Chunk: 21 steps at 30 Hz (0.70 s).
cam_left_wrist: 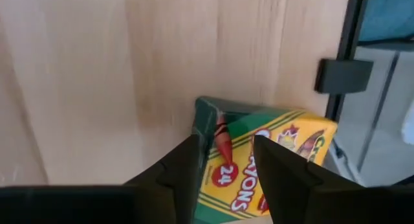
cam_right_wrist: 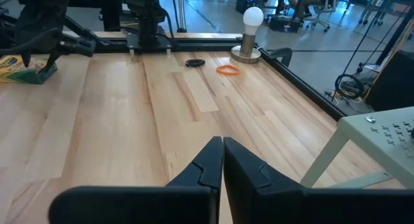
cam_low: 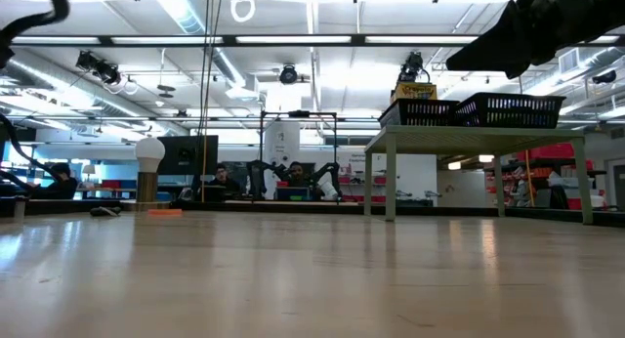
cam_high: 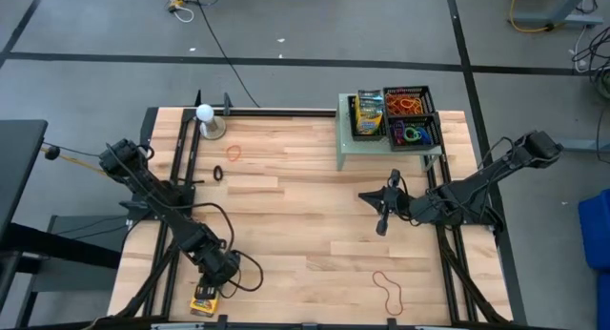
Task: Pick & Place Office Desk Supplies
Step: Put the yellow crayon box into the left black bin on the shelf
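A yellow-green crayon box [cam_left_wrist: 259,166] lies flat at the near left corner of the wooden table [cam_high: 315,206], close to the edge. Our left gripper [cam_left_wrist: 223,169] stands over it with its fingers spread and straddling one end of the box; from these views we cannot tell whether the pads touch the cardboard. To do this step well, we judge that we should settle lower, centre the box between the fingers, and close across its narrow sides before lifting, since the box sits near the table's edge and could be nudged off. Our right gripper [cam_right_wrist: 222,162] waits right of centre with its fingers pressed together, holding nothing. At the far right, black baskets [cam_high: 412,115] on a small green stand [cam_high: 355,149] already hold crayon boxes and coloured rubber bands. The high view alone shows a red band [cam_high: 388,292] lying near the front edge. It also shows an orange band [cam_high: 233,152] and a black band [cam_high: 218,174] at far left, near a white ball [cam_high: 204,112] on its stand. Only the left wrist view shows the box's printed lettering and how the fingers frame it.
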Tool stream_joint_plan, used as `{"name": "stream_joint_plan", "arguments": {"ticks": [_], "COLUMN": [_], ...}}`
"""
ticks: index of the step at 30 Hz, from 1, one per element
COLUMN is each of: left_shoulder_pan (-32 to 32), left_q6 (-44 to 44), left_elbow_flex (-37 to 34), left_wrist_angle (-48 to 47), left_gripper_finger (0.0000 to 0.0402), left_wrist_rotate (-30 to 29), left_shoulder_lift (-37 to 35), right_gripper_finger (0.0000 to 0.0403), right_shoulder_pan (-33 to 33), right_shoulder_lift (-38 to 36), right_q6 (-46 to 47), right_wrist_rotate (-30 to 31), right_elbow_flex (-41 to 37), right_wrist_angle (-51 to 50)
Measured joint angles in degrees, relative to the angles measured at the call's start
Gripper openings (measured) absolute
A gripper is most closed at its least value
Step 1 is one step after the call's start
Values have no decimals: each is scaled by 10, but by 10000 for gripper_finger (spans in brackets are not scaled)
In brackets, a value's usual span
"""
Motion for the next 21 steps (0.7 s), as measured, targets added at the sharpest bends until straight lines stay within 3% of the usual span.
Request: {"name": "stream_joint_plan", "arguments": {"ticks": [8,16,21], "left_shoulder_pan": [-10,5,27], "left_q6": [6,4,12], "left_elbow_flex": [5,31,44], "left_wrist_angle": [16,8,8], "left_gripper_finger": [129,21,4], "left_wrist_rotate": [22,11,11], "left_shoulder_lift": [34,34,34], "right_gripper_finger": [23,23,23], "right_shoulder_pan": [0,0,0], "right_shoulder_lift": [0,0,0], "right_q6": [0,0,0], "right_wrist_rotate": [0,0,0], "right_elbow_flex": [0,0,0], "right_wrist_angle": [0,-1,-1]}}
